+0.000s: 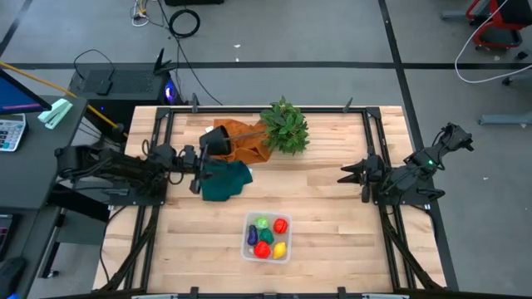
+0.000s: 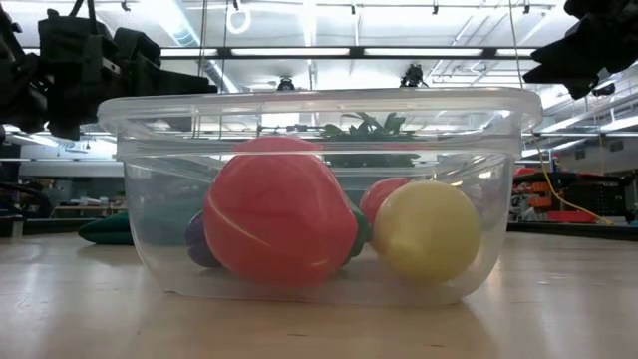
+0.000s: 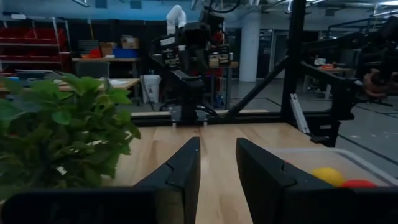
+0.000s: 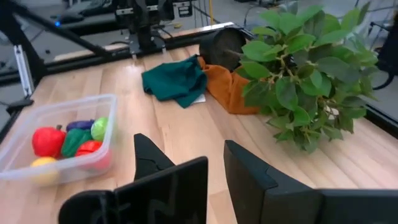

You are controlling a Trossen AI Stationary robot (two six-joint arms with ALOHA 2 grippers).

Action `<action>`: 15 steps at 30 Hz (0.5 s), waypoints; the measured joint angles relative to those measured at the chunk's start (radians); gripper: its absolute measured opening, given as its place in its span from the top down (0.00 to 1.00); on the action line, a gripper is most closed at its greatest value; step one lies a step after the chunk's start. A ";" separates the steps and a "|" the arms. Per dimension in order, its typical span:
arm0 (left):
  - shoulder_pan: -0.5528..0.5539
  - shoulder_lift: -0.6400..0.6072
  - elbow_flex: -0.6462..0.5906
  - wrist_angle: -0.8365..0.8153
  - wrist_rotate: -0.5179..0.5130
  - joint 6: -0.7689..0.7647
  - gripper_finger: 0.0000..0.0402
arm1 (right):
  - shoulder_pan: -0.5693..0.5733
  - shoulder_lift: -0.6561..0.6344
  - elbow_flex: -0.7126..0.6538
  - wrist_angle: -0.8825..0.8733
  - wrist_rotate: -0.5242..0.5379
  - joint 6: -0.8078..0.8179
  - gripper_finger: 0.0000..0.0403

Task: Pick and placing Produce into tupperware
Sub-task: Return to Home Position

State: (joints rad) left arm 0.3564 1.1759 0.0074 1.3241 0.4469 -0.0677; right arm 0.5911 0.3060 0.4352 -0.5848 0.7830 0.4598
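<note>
Six produce pieces (image 1: 264, 247) fill the tupperware (image 1: 247, 254); both arms sit at opposite table sides. Left gripper: jaws slightly parted; right gripper: jaws shut; both holding nothing.

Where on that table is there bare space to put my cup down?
Bare table lies on both sides of the tupperware, out to the front corners, and between tupperware and right gripper. It is crowded at the back middle, where plant, black pot, orange cloth, green cloth and left gripper bunch together.

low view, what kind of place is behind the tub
Probably a robotics lab or workshop: ceiling strip lights, shelves of red bins, cables loose on the floor by the wooden table.
</note>
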 joint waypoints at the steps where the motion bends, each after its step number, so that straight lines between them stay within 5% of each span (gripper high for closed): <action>1: 0.015 0.000 0.000 0.000 0.009 -0.003 0.73 | 0.000 0.000 0.000 -0.003 0.001 0.016 1.00; 11: 0.167 -0.013 0.000 0.026 0.131 -0.037 0.74 | 0.000 0.001 -0.001 0.005 0.053 0.040 1.00; 15: 0.194 -0.013 0.000 0.054 0.157 -0.053 0.75 | 0.000 -0.001 -0.057 0.208 0.021 -0.087 1.00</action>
State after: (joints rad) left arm 0.5499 1.1629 0.0074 1.3781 0.6035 -0.1211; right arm 0.5911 0.3054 0.3787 -0.3764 0.8040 0.3732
